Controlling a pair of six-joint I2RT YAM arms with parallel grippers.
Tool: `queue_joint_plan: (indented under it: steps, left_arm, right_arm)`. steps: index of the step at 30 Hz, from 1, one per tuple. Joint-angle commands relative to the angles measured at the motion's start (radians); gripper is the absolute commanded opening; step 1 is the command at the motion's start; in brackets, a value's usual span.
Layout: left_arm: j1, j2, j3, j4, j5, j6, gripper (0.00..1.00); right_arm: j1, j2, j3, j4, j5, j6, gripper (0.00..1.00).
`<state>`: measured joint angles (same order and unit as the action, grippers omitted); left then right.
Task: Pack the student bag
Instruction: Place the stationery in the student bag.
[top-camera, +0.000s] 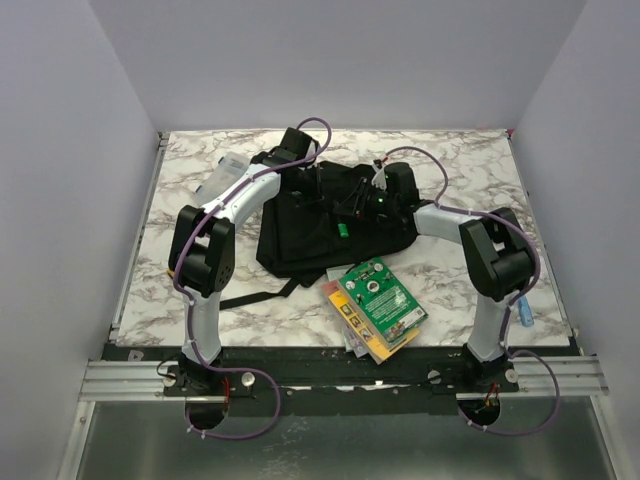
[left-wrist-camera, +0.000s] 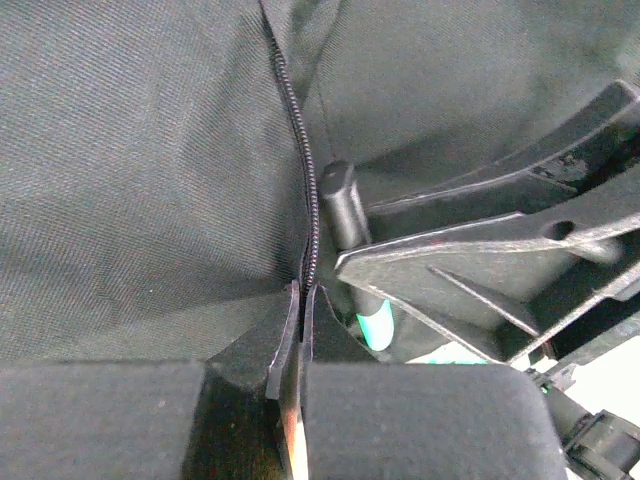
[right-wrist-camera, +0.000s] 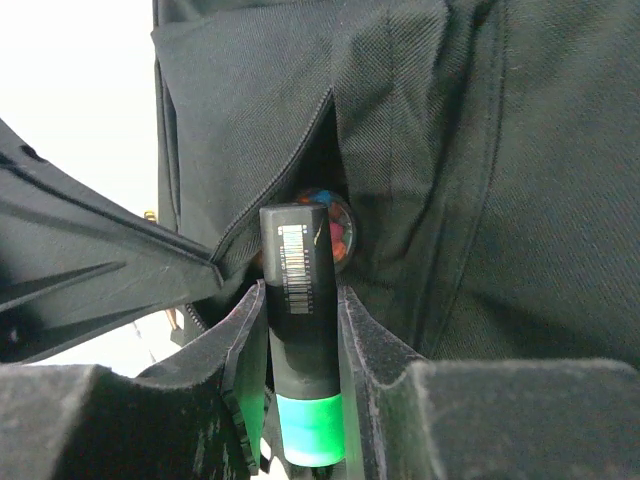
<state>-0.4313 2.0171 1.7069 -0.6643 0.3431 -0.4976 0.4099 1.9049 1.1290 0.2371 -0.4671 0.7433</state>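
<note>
The student bag (top-camera: 300, 240) is a large, soft black backpack of woven twill fabric. It lies flat on the marble-patterned tabletop (top-camera: 450, 170), around the middle and toward the far side. A long black strap (top-camera: 255, 293) trails from its near-left corner across the tabletop. Close up in the left wrist view, a black zipper coil (left-wrist-camera: 305, 170) runs down a seam between two fabric panels (left-wrist-camera: 150, 180). In the right wrist view, a slanted pocket slit (right-wrist-camera: 318, 150) on the bag gapes open, with its edge lifted away from the panel beneath.
</note>
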Motion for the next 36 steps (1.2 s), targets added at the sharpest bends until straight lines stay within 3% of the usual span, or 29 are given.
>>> queue_joint_plan:
  steps: [1, 6, 9, 14, 20, 25, 33, 36]
  left_arm:
    - [-0.005, -0.027, 0.001, -0.023, -0.079, 0.047, 0.00]
    - [-0.031, -0.025, 0.002, -0.023, -0.084, 0.054, 0.00]
    - [-0.048, -0.023, 0.003, -0.023, -0.081, 0.054, 0.00]
    - [-0.056, -0.033, 0.003, -0.023, -0.085, 0.050, 0.00]
    - [-0.055, -0.052, 0.028, -0.026, -0.046, 0.055, 0.00]
    - [-0.057, -0.042, 0.055, -0.034, 0.073, 0.074, 0.00]
    - [-0.055, -0.037, 0.062, -0.037, 0.099, 0.052, 0.00]
    - [-0.054, -0.035, 0.052, -0.037, 0.088, 0.058, 0.00]
  right_arm:
    - [0.002, 0.087, 0.099, 0.044, -0.188, 0.016, 0.01]
    - [0.003, 0.167, 0.117, 0.108, -0.261, 0.133, 0.01]
    - [0.002, 0.205, 0.096, 0.220, -0.281, 0.298, 0.01]
    - [0.001, 0.237, 0.041, 0.305, -0.220, 0.464, 0.01]
    - [0.005, 0.273, 0.007, 0.369, -0.197, 0.543, 0.01]
    - [0.009, 0.320, 0.081, 0.370, -0.229, 0.551, 0.01]
    - [0.018, 0.381, 0.132, 0.458, -0.171, 0.530, 0.01]
    - [0.025, 0.439, 0.173, 0.452, -0.281, 0.523, 0.01]
